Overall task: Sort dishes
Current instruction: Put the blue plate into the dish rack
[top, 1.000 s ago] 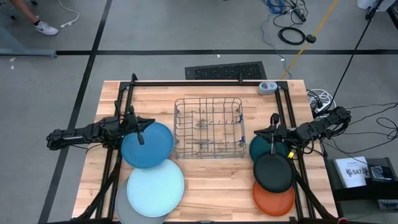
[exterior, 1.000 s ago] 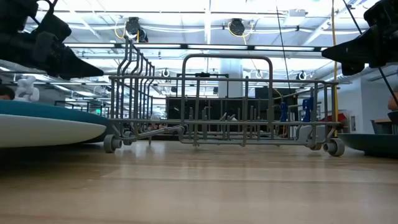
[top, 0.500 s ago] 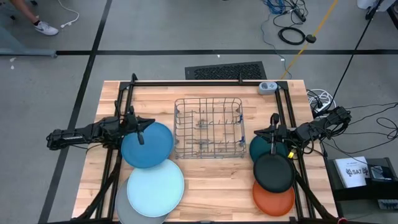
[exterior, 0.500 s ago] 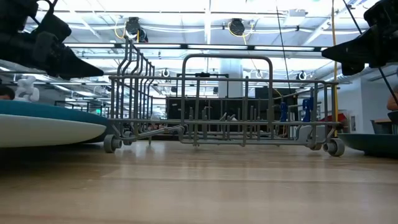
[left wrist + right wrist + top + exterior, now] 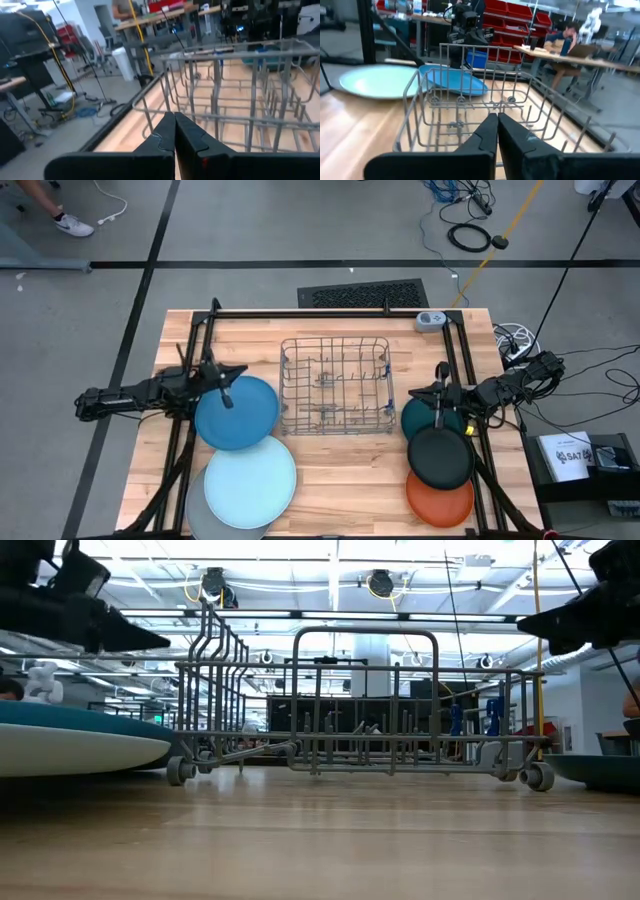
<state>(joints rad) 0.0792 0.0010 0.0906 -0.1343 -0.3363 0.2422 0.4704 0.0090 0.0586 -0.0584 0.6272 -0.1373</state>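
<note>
Overhead, both pincers shut beside rack (image 5: 335, 387)

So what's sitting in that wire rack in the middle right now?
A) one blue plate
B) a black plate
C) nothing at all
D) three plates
C: the wire rack stands empty, with the medium blue plate and black plate lying on the table beside it.

Open desk (image 5: 330, 470) lies before the wire rack (image 5: 335, 385); plates crowd both its sides, lying well below my grippers.
</note>
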